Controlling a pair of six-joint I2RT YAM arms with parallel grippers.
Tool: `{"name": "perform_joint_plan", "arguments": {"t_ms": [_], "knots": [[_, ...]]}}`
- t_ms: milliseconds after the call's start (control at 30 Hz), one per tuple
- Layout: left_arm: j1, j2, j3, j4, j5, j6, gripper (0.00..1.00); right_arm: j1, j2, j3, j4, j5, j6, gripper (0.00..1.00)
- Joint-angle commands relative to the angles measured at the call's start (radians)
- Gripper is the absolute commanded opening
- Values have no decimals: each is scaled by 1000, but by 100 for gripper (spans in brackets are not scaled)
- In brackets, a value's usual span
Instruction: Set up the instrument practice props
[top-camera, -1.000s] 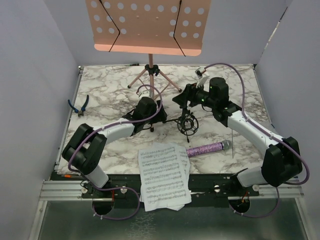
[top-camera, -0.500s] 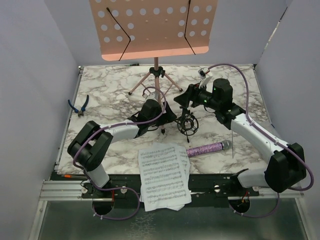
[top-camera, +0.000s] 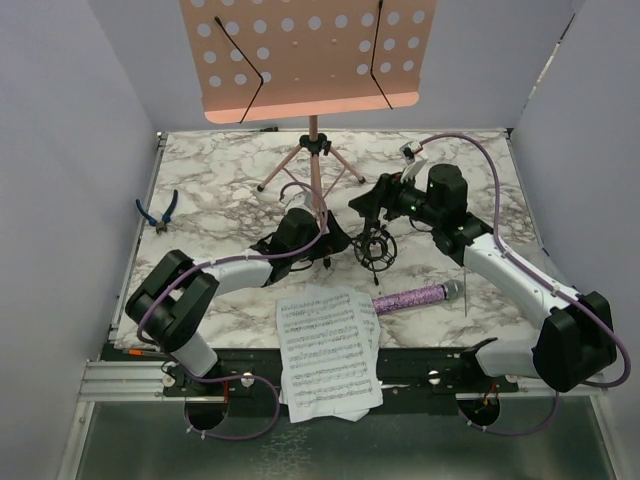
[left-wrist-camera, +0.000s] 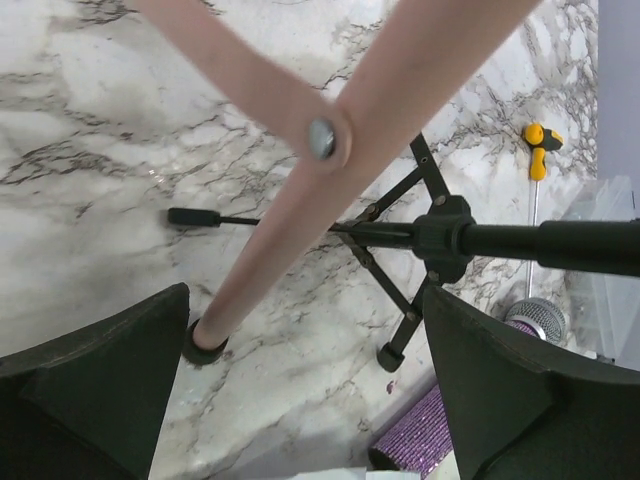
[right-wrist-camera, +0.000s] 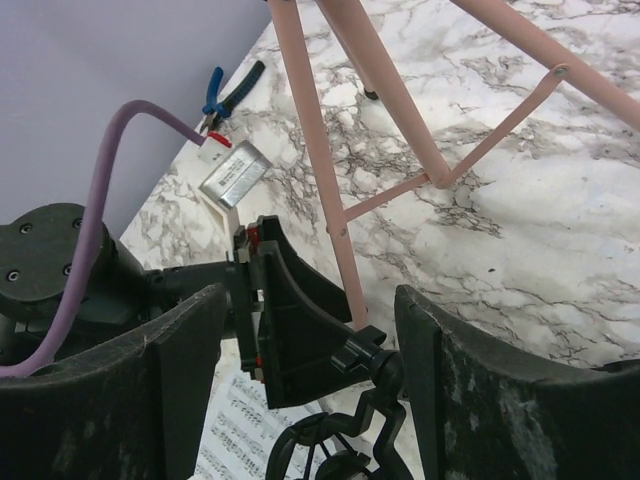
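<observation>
Pink music stand (top-camera: 312, 60) stands upright at the rear middle of the marble table (top-camera: 200, 180); its tray is cut off by the frame's upper edge. Sheet-music pages (top-camera: 328, 350) lie at the near edge and overhang it; staves are printed on them, but the notes are too small to read.

Purple microphone (top-camera: 415, 296) lies just right of the pages. Black shock-mount (top-camera: 375, 250) stands behind them.

Versus one second ago, the stand sits further right. The pages, microphone and mount are unmoved.

Left gripper (left-wrist-camera: 305, 300) is open and straddles one pink leg without clamping it. Right gripper (right-wrist-camera: 310, 295) is open above the mount, holding nothing.

Blue pliers (top-camera: 158, 212) lie far left. Yellow screwdriver's handle appears only in the left wrist view.
</observation>
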Motion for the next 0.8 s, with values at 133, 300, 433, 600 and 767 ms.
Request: {"name": "perform_joint_plan", "arguments": {"t_ms": [133, 300, 433, 600, 767], "knots": [[84, -163, -134, 27, -62, -6, 99, 3, -29, -45, 68, -30, 54, 75], [186, -237, -225, 58, 27, -10, 99, -4, -22, -60, 87, -37, 90, 76], [262, -307, -304, 75, 89, -13, 99, -16, -13, -58, 97, -58, 136, 76], [297, -400, -387, 49, 107, -3, 99, -23, -25, -61, 108, -85, 165, 78], [299, -490, -439, -87, 94, 1, 99, -24, -58, -64, 85, -86, 180, 88]]}}
